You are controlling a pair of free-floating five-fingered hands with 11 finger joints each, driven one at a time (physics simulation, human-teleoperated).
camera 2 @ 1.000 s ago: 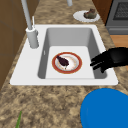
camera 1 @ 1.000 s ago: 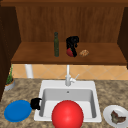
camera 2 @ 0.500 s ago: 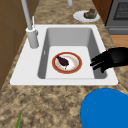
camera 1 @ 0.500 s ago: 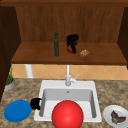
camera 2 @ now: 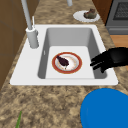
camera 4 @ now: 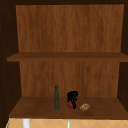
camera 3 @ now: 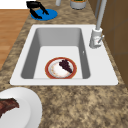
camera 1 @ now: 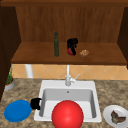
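Fingers [camera 4: 72, 96] of the right hand [camera 1: 72, 45] clasp a small (red) fruit [camera 1: 70, 51].

On the shelf [camera 1: 37, 56] a bottle [camera 1: 56, 44] stands left of the right hand [camera 1: 72, 43], which seems to rest on a small object [camera 1: 71, 51]. The left hand [camera 1: 35, 103] hangs at the sink's [camera 1: 68, 85] left rim, between the sink and a plate [camera 1: 17, 110].
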